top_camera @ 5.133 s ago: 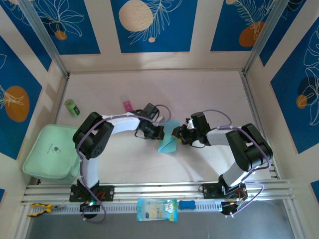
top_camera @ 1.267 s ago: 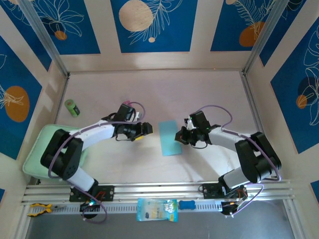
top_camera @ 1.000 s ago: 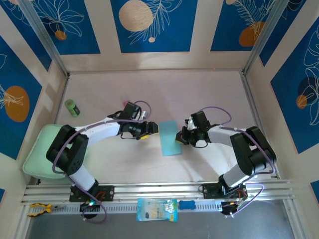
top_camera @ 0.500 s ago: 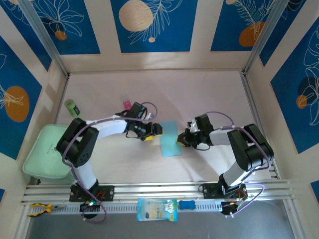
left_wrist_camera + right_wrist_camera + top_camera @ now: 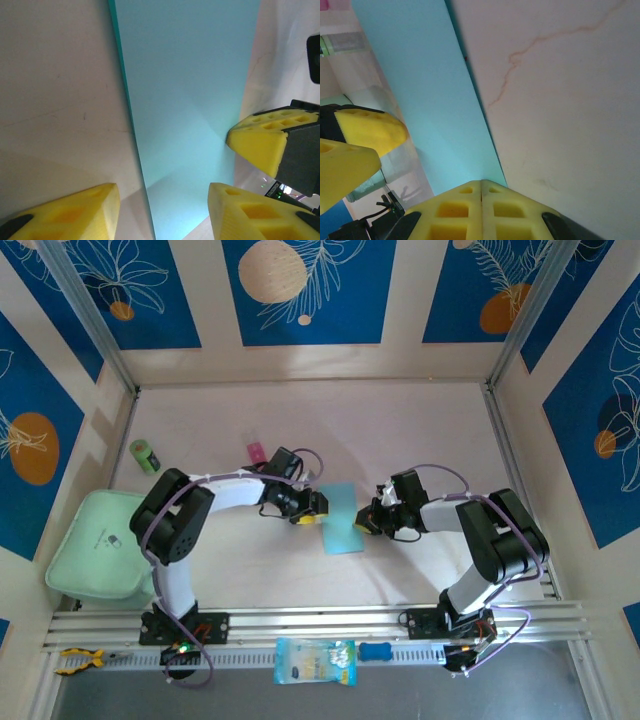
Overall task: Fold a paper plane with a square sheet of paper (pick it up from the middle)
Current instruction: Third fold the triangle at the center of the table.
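The sheet of paper lies flat at the table's middle as a narrow light cyan rectangle with faint diagonal creases. My left gripper is low at its left long edge, open, one yellow finger on each side of that edge. In the left wrist view the paper runs away from me. My right gripper is shut, its joined fingertips resting at the right edge of the paper. The left gripper's fingers show across the sheet from the right wrist.
A small pink block and a green roll lie at the back left. A mint-green pouch sits at the left edge. A blue-and-yellow packet and a blue piece rest on the front rail.
Five seconds ago the paper was a folded triangle between both grippers; now it lies as a flat rectangle. The left gripper swung out left, then came back to the paper's left edge.
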### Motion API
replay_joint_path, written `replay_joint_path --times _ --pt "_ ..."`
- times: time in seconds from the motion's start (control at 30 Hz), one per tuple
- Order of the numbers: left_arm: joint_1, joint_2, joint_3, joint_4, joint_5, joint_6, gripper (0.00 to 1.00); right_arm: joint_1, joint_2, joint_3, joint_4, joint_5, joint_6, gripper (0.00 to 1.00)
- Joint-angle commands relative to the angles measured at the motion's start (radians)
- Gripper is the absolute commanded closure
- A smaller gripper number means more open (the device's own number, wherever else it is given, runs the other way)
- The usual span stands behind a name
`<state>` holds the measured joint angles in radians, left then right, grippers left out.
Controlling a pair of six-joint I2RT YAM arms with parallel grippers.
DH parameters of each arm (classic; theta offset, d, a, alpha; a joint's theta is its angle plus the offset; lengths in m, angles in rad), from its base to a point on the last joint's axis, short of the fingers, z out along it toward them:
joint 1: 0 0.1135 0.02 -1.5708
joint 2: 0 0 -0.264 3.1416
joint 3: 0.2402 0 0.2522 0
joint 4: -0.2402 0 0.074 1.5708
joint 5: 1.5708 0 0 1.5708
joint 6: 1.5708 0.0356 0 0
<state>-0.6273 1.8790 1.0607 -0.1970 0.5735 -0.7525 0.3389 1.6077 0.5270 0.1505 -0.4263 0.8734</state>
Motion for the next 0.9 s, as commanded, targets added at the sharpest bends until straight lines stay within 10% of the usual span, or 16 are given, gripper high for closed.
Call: replay_joint_path --times 0.0,0.87 --pt "-0.016 0.027 0.033 0.001 0.023 0.006 0.54 0.011 0.047 -0.037 -0.109 0.037 0.018 1.00" --pt "-0.036 0.058 0.044 0.022 0.022 -0.025 0.65 0.011 0.039 -0.044 -0.121 0.049 0.021 1.00"
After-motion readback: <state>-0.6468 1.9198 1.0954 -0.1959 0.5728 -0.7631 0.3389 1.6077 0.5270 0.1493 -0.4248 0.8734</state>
